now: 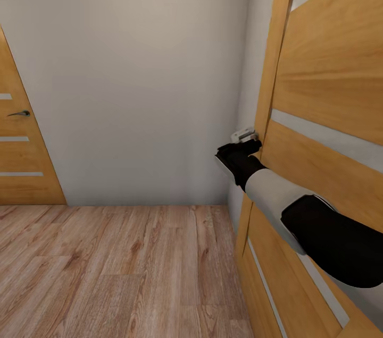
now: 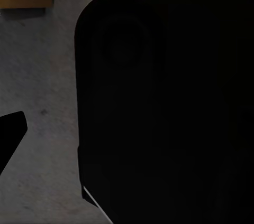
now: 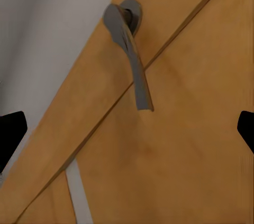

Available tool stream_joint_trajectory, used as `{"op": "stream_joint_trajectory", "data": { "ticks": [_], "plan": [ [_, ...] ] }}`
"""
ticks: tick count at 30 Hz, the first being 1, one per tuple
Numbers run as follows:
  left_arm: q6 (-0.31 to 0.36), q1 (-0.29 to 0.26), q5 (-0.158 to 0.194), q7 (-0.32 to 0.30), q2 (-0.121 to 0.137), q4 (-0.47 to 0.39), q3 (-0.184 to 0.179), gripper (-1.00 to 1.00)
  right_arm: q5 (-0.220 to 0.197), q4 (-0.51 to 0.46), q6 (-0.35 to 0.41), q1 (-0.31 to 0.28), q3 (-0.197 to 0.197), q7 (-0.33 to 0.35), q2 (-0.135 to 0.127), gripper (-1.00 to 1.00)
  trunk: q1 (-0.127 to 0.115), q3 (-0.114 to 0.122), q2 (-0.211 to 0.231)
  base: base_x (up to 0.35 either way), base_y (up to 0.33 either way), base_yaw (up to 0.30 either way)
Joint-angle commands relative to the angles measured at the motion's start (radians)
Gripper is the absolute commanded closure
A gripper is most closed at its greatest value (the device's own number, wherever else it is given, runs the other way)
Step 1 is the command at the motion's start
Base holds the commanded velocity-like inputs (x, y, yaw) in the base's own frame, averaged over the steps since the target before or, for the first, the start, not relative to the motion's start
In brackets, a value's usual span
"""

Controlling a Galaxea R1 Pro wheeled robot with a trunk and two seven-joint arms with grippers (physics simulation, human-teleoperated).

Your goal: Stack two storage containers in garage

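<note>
Task progress: judging from this moment, the robot is at a door on its way; neither storage container appears, so I cannot tell how much carrying is done, and the stacking in the garage looks still ahead.

Head view, door: a wooden panel door (image 1: 330, 93) fills the right side, warm orange grain with pale grey inset strips.
Head view, arm: the right gripper (image 1: 240, 153), black with a pale grey sleeve behind it, reaches to the door's edge by a small whitish fitting (image 1: 243, 134); its jaws are not readable here.
Head view, room: a smooth off-white wall (image 1: 138, 72) stands far ahead; the light wood-plank floor (image 1: 117, 269) lies near; a second matching door (image 1: 18, 146) with a dark lever sits far left.

Left wrist view: a black rounded-corner body (image 2: 164, 102) covers most of the frame over a mottled grey surface (image 2: 39, 76); the left gripper's state cannot be told.

Right wrist view, handle: a slim, matte grey lever handle (image 3: 129, 49) hangs on the door.
Right wrist view, gripper: dark fingertips (image 3: 9, 134) sit at opposite edges, spread wide and holding nothing.
</note>
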Motion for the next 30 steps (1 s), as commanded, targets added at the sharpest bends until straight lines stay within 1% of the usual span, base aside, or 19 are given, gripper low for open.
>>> {"op": "stream_joint_trajectory", "data": {
  "ticks": [1, 4, 6, 7, 8, 9, 10, 11, 12, 14, 15, 16, 18, 19, 20, 22, 23, 25, 30],
  "plan": [
    [-0.002, 0.000, 0.001, 0.000, 0.000, 0.000, 0.001, -1.00, -0.011, 0.000, 0.001, -0.001, 0.008, -0.002, 0.000, -1.00, 0.000, -0.001, -0.001, 0.000, 0.000, 0.000],
    [-0.002, 0.000, 0.001, 0.000, 0.000, 0.000, 0.001, -1.00, -0.013, -0.001, -0.007, -0.001, 0.005, 0.004, 0.000, -1.00, 0.000, -0.001, -0.001, 0.000, 0.000, 0.000],
    [-0.002, 0.000, 0.001, 0.000, 0.000, 0.000, 0.001, -1.00, -0.032, -0.002, -0.023, -0.002, 0.003, 0.015, 0.000, -1.00, 0.000, -0.001, -0.001, 0.000, 0.000, 0.000],
    [-0.002, 0.000, 0.001, 0.000, 0.000, 0.000, 0.001, -1.00, -0.056, -0.001, -0.040, -0.002, 0.001, 0.028, 0.000, -1.00, 0.000, -0.001, -0.001, 0.000, 0.000, 0.000],
    [-0.002, 0.000, 0.001, 0.000, 0.000, 0.000, 0.001, -1.00, -0.070, -0.001, -0.048, -0.002, 0.000, 0.035, 0.000, -1.00, 0.000, -0.001, -0.001, 0.000, 0.000, 0.000],
    [-0.002, 0.000, 0.001, 0.000, 0.001, 0.000, 0.001, -1.00, -0.111, 0.003, -0.068, -0.002, -0.001, 0.064, 0.000, -1.00, 0.000, -0.001, -0.001, 0.000, 0.000, 0.000],
    [-0.002, 0.000, 0.001, 0.000, 0.001, 0.000, 0.001, -1.00, -0.135, 0.005, -0.079, 0.000, -0.002, 0.091, 0.000, -1.00, 0.000, -0.001, -0.001, 0.000, 0.000, 0.000],
    [-0.002, 0.000, 0.001, 0.000, 0.001, 0.000, 0.001, -1.00, -0.144, 0.006, -0.084, 0.002, -0.002, 0.107, 0.000, -1.00, 0.000, -0.001, -0.001, 0.000, 0.000, 0.000],
    [-0.002, 0.000, 0.001, 0.000, 0.001, 0.000, 0.001, -1.00, -0.158, 0.007, -0.094, 0.009, -0.002, 0.141, 0.000, -1.00, 0.000, -0.001, -0.001, 0.000, 0.000, 0.000],
    [-0.002, 0.000, 0.001, 0.000, 0.001, 0.000, 0.002, -1.00, -0.174, 0.008, -0.117, 0.044, -0.003, 0.212, 0.000, -1.00, 0.000, -0.001, -0.001, 0.000, 0.000, 0.000],
    [-0.002, 0.000, 0.001, 0.000, 0.001, 0.000, 0.002, -1.00, -0.176, 0.007, -0.124, 0.056, -0.003, 0.229, 0.000, -1.00, 0.000, -0.001, -0.001, 0.000, 0.000, 0.000],
    [-0.003, 0.000, 0.001, 0.000, 0.001, 0.000, 0.002, -1.00, -0.180, 0.004, -0.146, 0.101, -0.002, 0.286, 0.000, -1.00, 0.000, -0.001, -0.001, 0.000, 0.000, 0.000],
    [-0.003, 0.000, 0.002, 0.000, 0.001, 0.000, 0.002, -1.00, -0.182, 0.002, -0.175, 0.161, -0.002, 0.387, 0.000, -1.00, 0.000, -0.001, -0.001, 0.000, 0.000, 0.000],
    [-0.002, 0.000, 0.002, 0.000, 0.001, 0.000, 0.002, -1.00, -0.183, 0.002, -0.182, 0.175, -0.002, 0.415, 0.000, -1.00, 0.000, -0.001, -0.001, 0.000, 0.000, 0.000],
    [-0.002, 0.000, 0.002, 0.000, 0.001, 0.000, 0.002, -1.00, -0.183, 0.002, -0.198, 0.214, -0.002, 0.500, 0.000, -1.00, 0.000, -0.001, -0.001, 0.000, 0.000, 0.000],
    [-0.002, 0.000, 0.002, 0.000, 0.001, 0.000, 0.002, -1.00, -0.184, 0.007, -0.215, 0.253, -0.002, 0.588, 0.000, -1.00, 0.000, -0.001, -0.001, 0.000, 0.000, 0.000],
    [-0.002, 0.000, 0.002, 0.000, 0.001, 0.000, 0.002, -1.00, -0.184, 0.009, -0.226, 0.269, -0.002, 0.613, 0.000, -1.00, 0.000, -0.001, -0.001, 0.000, 0.000, 0.000],
    [-0.002, 0.000, 0.003, 0.000, 0.001, 0.000, 0.002, -1.00, -0.179, 0.013, -0.254, 0.306, -0.001, 0.643, 0.000, -1.00, 0.000, -0.001, -0.001, 0.000, 0.000, 0.000],
    [-0.002, 0.000, 0.003, 0.000, 0.001, 0.000, 0.002, -1.00, -0.173, 0.018, -0.304, 0.383, 0.002, 0.663, 0.000, -1.00, 0.000, -0.001, -0.001, 0.000, 0.000, 0.000]
  ]
}}
